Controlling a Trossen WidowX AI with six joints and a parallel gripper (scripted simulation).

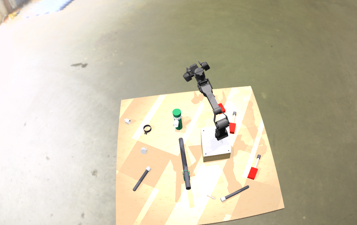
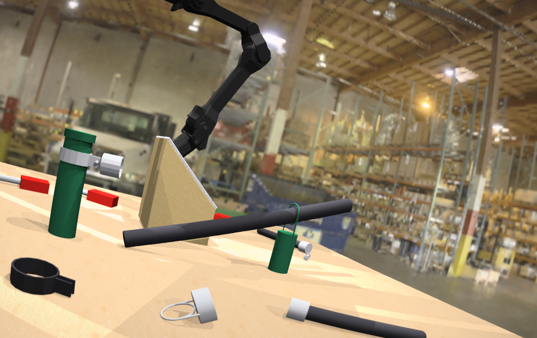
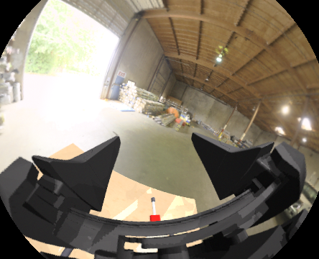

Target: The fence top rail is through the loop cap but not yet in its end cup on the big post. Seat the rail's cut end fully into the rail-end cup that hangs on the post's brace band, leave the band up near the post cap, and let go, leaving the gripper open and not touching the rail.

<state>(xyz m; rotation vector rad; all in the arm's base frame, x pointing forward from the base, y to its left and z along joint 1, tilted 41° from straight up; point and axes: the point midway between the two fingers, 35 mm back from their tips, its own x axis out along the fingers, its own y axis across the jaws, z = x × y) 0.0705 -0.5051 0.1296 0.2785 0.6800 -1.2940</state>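
Note:
The dark rail (image 1: 183, 156) (image 2: 220, 225) passes through the green wire loop (image 2: 298, 214) above a short green post (image 2: 283, 252). Its end towards the big post is low, near the table, apart from the cup; I cannot tell whether it touches the table. The big green post (image 1: 179, 125) (image 2: 67, 201) stands upright. Its silver brace band (image 2: 74, 157) sits just below the green cap, and the silver rail-end cup (image 1: 175, 123) (image 2: 112, 165) hangs on it, its mouth empty. My gripper (image 1: 193, 65) (image 3: 156, 137) is open and empty, high beyond the table's back edge, far from the rail.
The arm's base block (image 1: 215, 144) (image 2: 177, 193) stands beside the rail. Red-handled tools (image 1: 232, 128) (image 1: 252, 173) lie beyond it. A black band (image 1: 143, 128) (image 2: 35, 285), a silver loop cap (image 1: 143, 150) (image 2: 204, 305) and a short capped tube (image 1: 141, 179) (image 2: 358, 321) lie on the other side.

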